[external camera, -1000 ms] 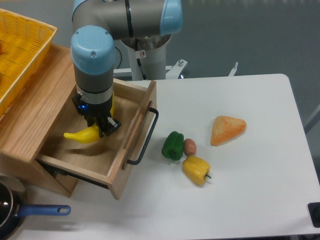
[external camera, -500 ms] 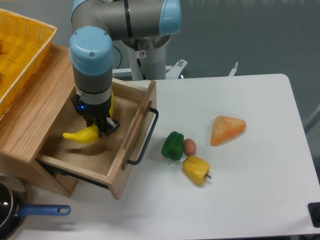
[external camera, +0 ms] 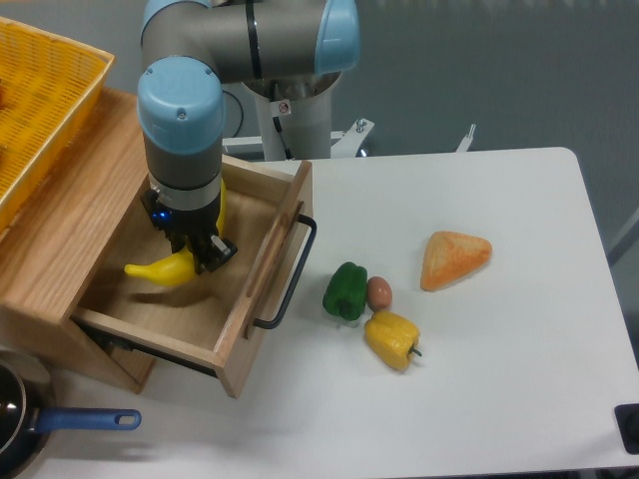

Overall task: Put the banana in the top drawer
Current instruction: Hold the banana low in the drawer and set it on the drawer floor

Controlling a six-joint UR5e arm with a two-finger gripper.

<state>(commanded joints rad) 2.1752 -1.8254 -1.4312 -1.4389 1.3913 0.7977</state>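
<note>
The gripper is hanging inside the open top drawer, its fingers clenched around the banana, which is sitting just above the drawer floor and casting a shadow beneath it, so it looks not quite set down. By my reading, the carrying part is nearly finished: the fruit is already within the drawer's walls, and what is remaining is lowering it the last bit, releasing it and pulling the arm clear. Out on the white table, well apart from the drawer, a green pepper, a yellow pepper and an orange wedge are lying untouched.
</note>
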